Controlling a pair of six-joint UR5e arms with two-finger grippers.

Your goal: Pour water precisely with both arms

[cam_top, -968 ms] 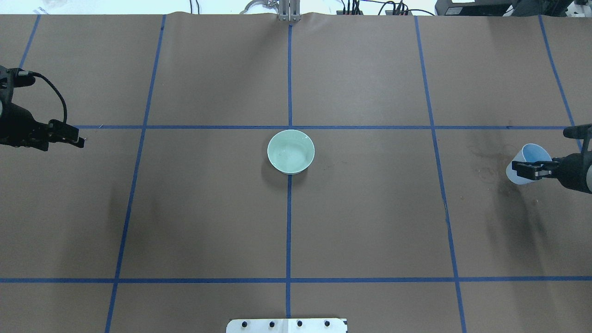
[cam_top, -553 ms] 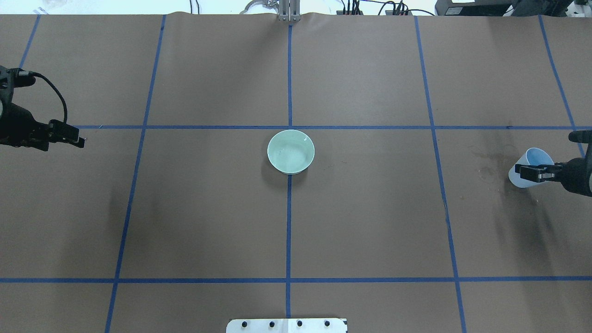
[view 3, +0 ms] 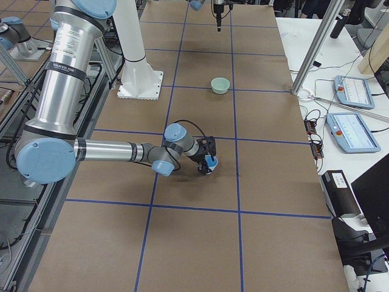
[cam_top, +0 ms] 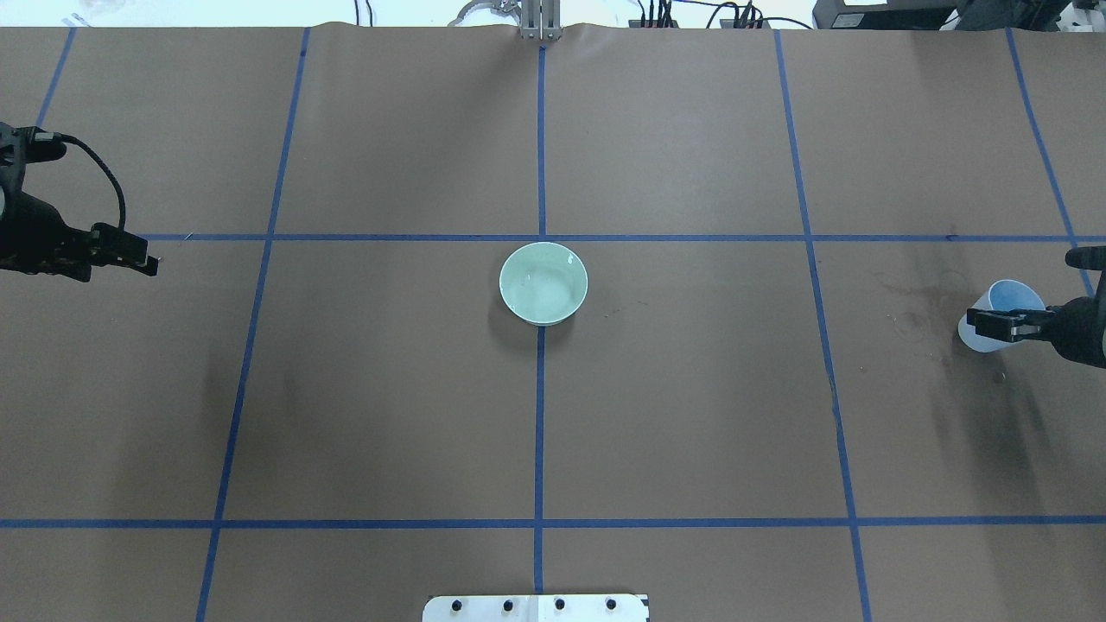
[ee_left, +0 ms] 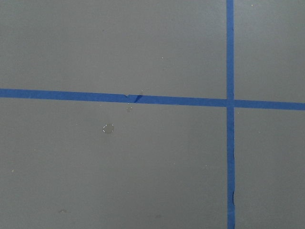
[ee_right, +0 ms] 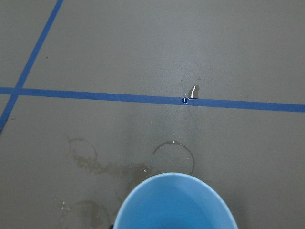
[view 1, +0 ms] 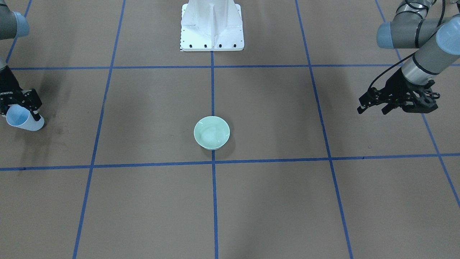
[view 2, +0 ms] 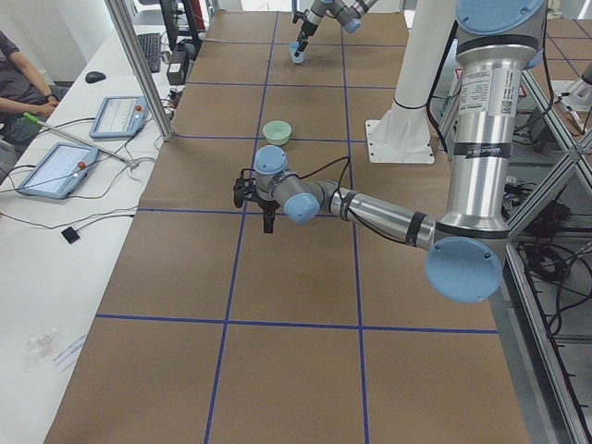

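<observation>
A pale green bowl stands at the table's middle, also in the front view. Water shows in it as faint ripples and a white glint. My right gripper is opening to let go of a pale blue cup at the table's right edge, set down upright on the paper. The cup also shows in the front view and the right wrist view; I cannot tell whether it holds water. My left gripper hangs open and empty at the far left, well away from the bowl.
Brown paper with a blue tape grid covers the table. Wet rings and stains mark the paper beside the cup. The white pedestal base stands at the robot's side. Tablets and cables lie on the operators' bench.
My right gripper with the cup has moved a little outward to the right and lower. The left arm and the bowl have not moved.
</observation>
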